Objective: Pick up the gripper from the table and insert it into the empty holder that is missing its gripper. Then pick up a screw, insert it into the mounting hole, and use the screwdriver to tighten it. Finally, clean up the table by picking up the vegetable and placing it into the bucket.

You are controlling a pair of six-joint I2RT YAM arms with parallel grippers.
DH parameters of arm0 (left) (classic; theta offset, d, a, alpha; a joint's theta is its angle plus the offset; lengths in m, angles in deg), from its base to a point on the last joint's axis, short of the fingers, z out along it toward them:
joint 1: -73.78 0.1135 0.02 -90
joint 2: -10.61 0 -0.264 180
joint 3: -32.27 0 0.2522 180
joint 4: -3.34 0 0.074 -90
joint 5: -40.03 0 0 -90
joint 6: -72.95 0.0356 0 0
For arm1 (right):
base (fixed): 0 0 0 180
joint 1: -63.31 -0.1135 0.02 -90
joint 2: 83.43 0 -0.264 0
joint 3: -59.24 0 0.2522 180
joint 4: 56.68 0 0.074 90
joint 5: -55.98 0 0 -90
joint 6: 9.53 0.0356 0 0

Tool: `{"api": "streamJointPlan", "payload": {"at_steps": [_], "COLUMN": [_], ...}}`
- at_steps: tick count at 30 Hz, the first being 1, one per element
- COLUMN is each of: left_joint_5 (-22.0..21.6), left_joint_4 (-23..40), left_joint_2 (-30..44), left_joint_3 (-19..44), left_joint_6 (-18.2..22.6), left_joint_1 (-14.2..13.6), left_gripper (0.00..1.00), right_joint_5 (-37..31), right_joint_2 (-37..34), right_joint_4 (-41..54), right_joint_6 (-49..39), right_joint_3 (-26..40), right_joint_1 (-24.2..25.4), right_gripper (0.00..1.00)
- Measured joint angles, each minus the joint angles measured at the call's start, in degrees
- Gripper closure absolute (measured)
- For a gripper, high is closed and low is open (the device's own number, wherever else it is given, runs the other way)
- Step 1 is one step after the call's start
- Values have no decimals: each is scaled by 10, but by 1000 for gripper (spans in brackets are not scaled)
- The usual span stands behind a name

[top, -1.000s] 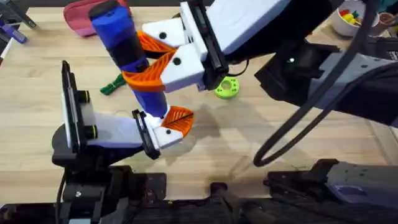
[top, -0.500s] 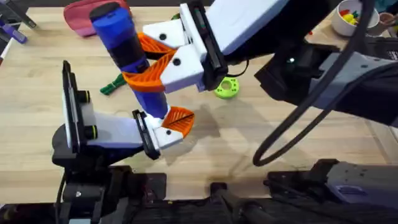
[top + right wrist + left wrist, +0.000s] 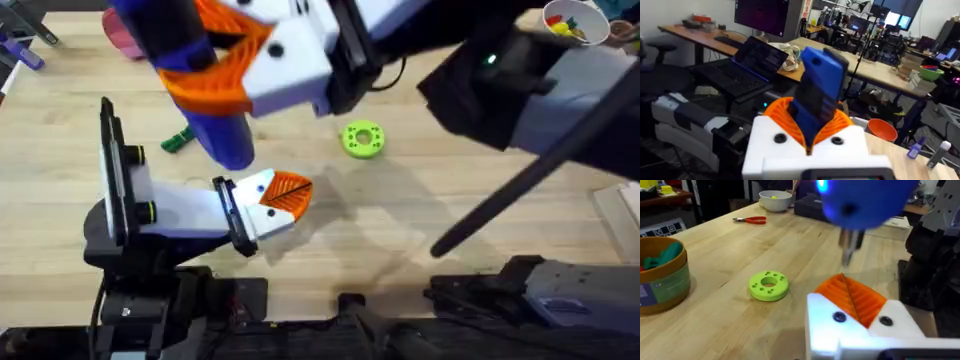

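Note:
My right gripper (image 3: pixel 200 55) is shut on the blue screwdriver (image 3: pixel 228 135) and holds it upright, high over the table's left side. In the left wrist view the screwdriver's thin shaft (image 3: pixel 850 250) hangs just above my left gripper (image 3: pixel 847 292), not touching it. The left gripper (image 3: pixel 285 195) is shut, its white holder block (image 3: pixel 860 330) carrying the orange gripper wedge (image 3: pixel 290 190); a dark screw head (image 3: pixel 839 316) shows on the block. The dark green vegetable (image 3: pixel 180 138) lies on the table behind the screwdriver. The orange-brown bucket (image 3: pixel 662 277) stands off to one side.
A bright green ring disc (image 3: pixel 362 138) lies mid-table. A white bowl (image 3: pixel 575 22) sits at the far right corner, with red pliers (image 3: pixel 751 220) near it. A pink object (image 3: pixel 122 35) rests at the far left. The right arm spans the table's upper half.
My right gripper has lifted the screwdriver up and away from the left gripper's tip, toward the camera and the far left. The green disc is now uncovered. The left arm has not moved.

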Motion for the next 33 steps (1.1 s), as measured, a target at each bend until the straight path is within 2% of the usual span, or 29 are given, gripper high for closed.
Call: {"api": "streamJointPlan", "payload": {"at_steps": [4,9,15,19,22,28,33], "left_joint_5": [0,0,1,2,2,2,2], "left_joint_4": [0,0,0,0,0,0,0], "left_joint_2": [0,0,0,0,0,0,0], "left_joint_3": [0,0,0,0,0,0,0], "left_joint_6": [0,0,0,0,0,0,0], "left_joint_1": [0,0,0,0,0,0,0], "left_gripper": [985,985,985,985,985,985,985], "right_joint_5": [9,14,-18,-126,-246,-505,-641], "right_joint_2": [0,0,0,0,0,0,-15], "right_joint_4": [76,209,473,672,775,862,913], "right_joint_6": [1,-7,-75,-172,-253,-438,-620], "right_joint_3": [39,82,134,173,200,212,215], "right_joint_1": [14,56,129,176,196,208,210], "right_gripper": [994,994,994,994,994,994,994]}}
